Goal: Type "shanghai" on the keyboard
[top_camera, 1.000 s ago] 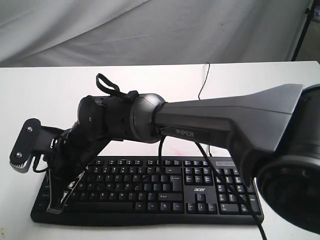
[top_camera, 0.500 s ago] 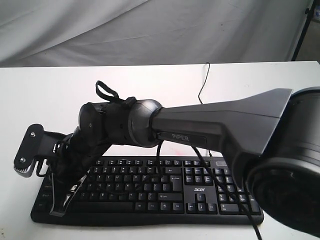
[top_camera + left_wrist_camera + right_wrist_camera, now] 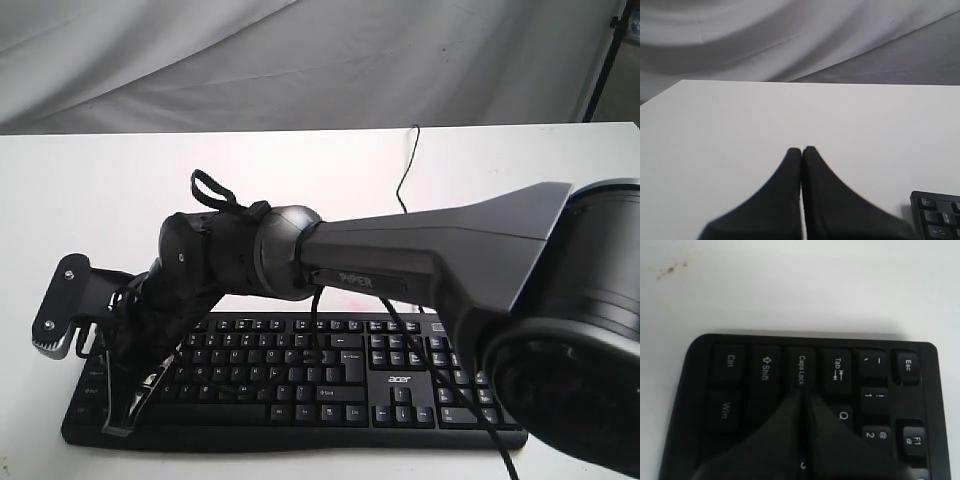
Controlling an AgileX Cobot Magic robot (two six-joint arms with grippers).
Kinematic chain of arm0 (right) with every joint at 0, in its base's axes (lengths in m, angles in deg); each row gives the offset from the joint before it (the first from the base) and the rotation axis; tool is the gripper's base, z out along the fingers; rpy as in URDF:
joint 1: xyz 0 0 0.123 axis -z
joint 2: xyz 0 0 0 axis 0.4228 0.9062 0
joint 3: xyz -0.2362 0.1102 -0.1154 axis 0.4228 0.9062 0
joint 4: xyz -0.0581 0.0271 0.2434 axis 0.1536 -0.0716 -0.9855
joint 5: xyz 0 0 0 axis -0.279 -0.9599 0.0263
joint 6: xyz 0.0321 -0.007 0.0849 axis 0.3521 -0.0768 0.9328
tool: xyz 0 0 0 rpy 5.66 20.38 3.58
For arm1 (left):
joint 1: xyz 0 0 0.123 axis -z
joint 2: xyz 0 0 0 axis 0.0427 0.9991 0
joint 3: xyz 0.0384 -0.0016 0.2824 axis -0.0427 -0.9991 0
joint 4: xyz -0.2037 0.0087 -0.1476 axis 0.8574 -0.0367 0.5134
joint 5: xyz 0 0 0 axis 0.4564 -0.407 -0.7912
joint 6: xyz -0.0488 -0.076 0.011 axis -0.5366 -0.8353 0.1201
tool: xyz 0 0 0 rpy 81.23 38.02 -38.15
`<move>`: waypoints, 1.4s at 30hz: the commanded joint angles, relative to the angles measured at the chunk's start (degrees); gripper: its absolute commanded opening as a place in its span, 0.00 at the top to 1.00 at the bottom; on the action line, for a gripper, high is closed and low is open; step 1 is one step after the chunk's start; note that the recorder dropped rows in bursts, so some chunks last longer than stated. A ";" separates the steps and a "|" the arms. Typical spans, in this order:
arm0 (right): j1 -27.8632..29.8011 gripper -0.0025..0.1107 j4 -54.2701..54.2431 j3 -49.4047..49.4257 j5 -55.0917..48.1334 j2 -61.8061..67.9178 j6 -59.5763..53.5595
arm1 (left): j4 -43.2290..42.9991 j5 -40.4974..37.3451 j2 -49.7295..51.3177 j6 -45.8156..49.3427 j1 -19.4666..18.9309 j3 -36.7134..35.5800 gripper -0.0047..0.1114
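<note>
The right arm has sunk a little, setting the right gripper, black fingers pressed together, by Caps Lock at the left end of the wide black plastic keyboard lying on the flat white table. The left gripper, fingers also closed, hovers over bare table

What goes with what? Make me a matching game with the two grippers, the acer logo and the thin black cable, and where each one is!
Things:
1. left gripper
2. right gripper
3. acer logo
4. thin black cable

Places:
A. printed on the keyboard
B. over bare table
C. tips by the Caps Lock key
D. lying on the table behind the keyboard

Pairs: 1-B, 2-C, 3-A, 4-D.
</note>
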 commanded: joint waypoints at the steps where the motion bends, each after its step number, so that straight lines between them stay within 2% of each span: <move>1: 0.19 0.98 0.47 -0.29 0.12 -0.06 0.08 | 0.04 0.36 -0.29 -0.07 0.21 -0.29 0.95; 16: 0.31 0.98 0.68 -0.29 -0.56 0.60 0.08 | 0.04 0.36 -0.29 -0.07 0.21 -0.29 0.95; 25: 1.00 0.98 1.08 -0.29 -0.95 -4.75 0.08 | 0.04 0.36 -0.29 -0.07 0.21 -0.29 0.95; 42: 3.98 0.98 0.73 0.34 -9.79 -8.87 -0.44 | 0.04 0.36 -0.29 -0.07 0.21 -0.29 0.95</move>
